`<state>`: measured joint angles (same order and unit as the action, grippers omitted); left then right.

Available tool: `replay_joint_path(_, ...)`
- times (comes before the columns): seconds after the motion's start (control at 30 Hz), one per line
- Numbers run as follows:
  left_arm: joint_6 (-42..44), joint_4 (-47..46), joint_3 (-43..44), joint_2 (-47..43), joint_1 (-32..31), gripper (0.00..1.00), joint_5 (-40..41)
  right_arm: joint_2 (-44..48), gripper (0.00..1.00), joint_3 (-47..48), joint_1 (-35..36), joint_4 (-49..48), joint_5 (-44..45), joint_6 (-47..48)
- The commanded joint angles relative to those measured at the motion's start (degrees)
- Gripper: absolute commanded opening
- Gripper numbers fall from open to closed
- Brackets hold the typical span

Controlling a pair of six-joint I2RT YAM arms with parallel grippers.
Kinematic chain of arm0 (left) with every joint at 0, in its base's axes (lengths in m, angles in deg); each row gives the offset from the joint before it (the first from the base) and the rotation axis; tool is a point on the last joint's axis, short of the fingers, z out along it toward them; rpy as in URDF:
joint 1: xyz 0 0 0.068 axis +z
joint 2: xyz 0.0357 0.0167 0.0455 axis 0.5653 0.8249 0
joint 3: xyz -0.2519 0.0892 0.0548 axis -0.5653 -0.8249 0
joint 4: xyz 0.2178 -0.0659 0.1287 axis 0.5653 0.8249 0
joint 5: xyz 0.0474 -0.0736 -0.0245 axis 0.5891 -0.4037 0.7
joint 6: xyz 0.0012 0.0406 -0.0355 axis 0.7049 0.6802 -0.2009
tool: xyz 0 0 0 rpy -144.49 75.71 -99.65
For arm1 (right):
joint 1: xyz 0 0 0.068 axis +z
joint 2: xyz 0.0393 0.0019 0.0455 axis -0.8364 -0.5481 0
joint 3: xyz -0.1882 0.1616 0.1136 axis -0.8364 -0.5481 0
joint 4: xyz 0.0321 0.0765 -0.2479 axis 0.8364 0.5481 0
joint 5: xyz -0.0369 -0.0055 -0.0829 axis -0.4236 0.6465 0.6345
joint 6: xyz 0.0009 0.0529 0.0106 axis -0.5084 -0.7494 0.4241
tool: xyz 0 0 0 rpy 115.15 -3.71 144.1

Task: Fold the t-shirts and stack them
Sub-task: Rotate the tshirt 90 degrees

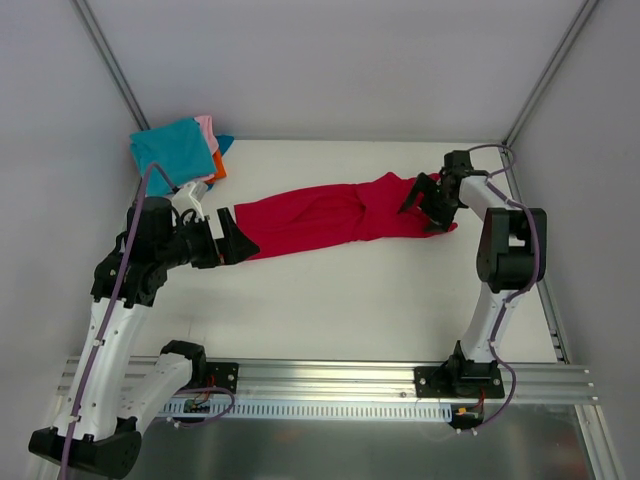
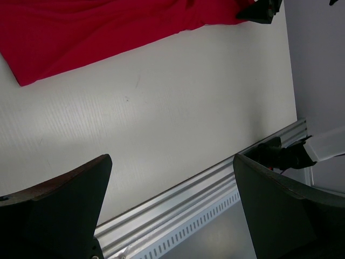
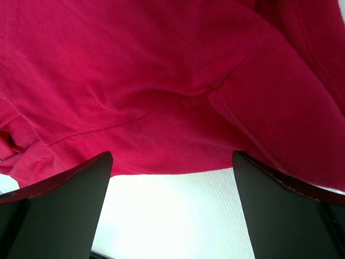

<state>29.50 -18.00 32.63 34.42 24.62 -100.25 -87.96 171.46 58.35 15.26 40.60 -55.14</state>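
Counter (image 1: 350, 300): white, matte, grey walls rising on three sides.
Near edge: slotted metal rail (image 1: 330, 378) carrying both arm bases.
Red t-shirt (image 1: 320, 218): bunched lengthwise across mid-counter.
Folded stack (image 1: 180, 148): teal on top, far left corner.
Left gripper (image 1: 235, 240): jaws wide, at the shirt's left end.
Right gripper (image 1: 428, 205): jaws wide, over the right end.
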Motion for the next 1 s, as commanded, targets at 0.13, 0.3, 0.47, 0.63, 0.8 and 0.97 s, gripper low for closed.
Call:
replay_joint_path(0.13,0.55,-1.25,0.27,0.54,-0.39,0.99,-0.57,-2.48,0.99,2.58,-0.62,-1.02,-0.05,0.00)
replay_joint_path(0.3,0.55,-1.25,0.18,0.81,-0.31,0.99,-0.39,-5.55,1.00,6.26,-0.88,0.03,0.47,0.09)
replay_joint_path(0.47,0.46,-0.98,0.45,1.16,-0.39,0.99,-0.04,-9.86,1.00,10.92,-0.97,1.62,1.00,0.17)
replay_joint_path(0.63,0.11,-0.63,0.71,1.42,-0.31,0.99,0.22,-15.47,0.99,20.39,-1.15,4.17,1.18,0.17)
replay_joint_path(0.8,0.11,-0.02,1.06,2.21,-0.39,0.99,0.57,-22.77,1.00,32.88,-1.32,8.47,0.04,-0.44)
replay_joint_path(0.97,0.02,0.42,1.59,3.00,-0.31,0.99,1.10,-31.03,1.00,48.60,-1.32,11.82,-3.64,-2.81)
